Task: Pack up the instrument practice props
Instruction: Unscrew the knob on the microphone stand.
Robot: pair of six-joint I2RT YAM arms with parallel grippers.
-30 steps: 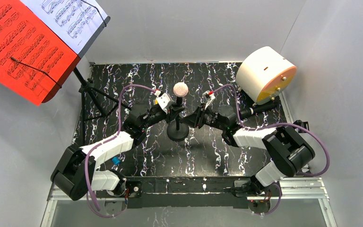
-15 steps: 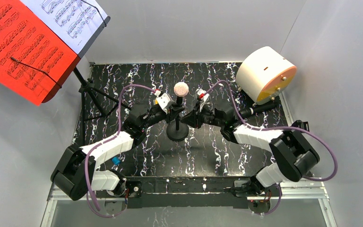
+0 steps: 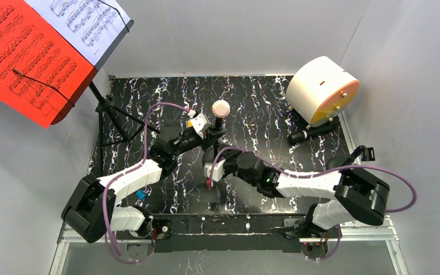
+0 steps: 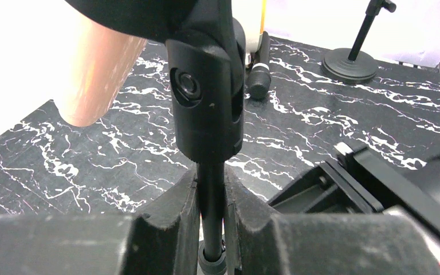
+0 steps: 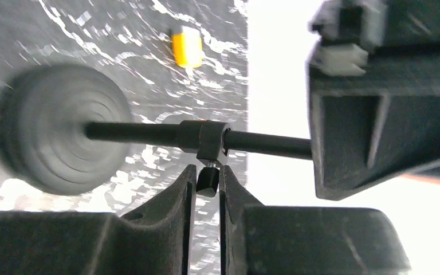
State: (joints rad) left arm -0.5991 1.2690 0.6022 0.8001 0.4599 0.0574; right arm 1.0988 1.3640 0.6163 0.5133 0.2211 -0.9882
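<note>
right arm has swung since a second ago. it was level with the left arm on the right side of the pole (image 4: 212,209); now it's dropped low and come round the near side, wrist close over the round base (image 5: 57,126). left arm, mic and stand haven't shifted.

right gripper (image 5: 206,179): jaws narrow, pinched on the small clamp knob (image 5: 207,182) that sticks out of the collar (image 5: 206,140) on the pole, a little way up from the base. base is blurred in the right wrist view.

left gripper (image 4: 211,192): jaws nearly closed, clamped on the pole just under the black mic clip (image 4: 206,97). the pole runs straight up between the fingers.

beige-headed microphone (image 3: 220,107) sits in that clip at the top of the stand, around mid-table, head toward the back wall.

black microphone (image 3: 312,132) lies flat on the marbled table (image 3: 263,97), just in front of the white cylinder (image 3: 321,89) with the orange face, far right corner. the second pole (image 4: 349,60) stands on its own round base near the right edge, apart from the black mic.

music rack (image 3: 112,114) stands on its tripod legs at the far left corner. red sheet (image 3: 23,57) and white sheet (image 3: 86,20) lie side by side on its desk, each under a thin wire arm.
</note>
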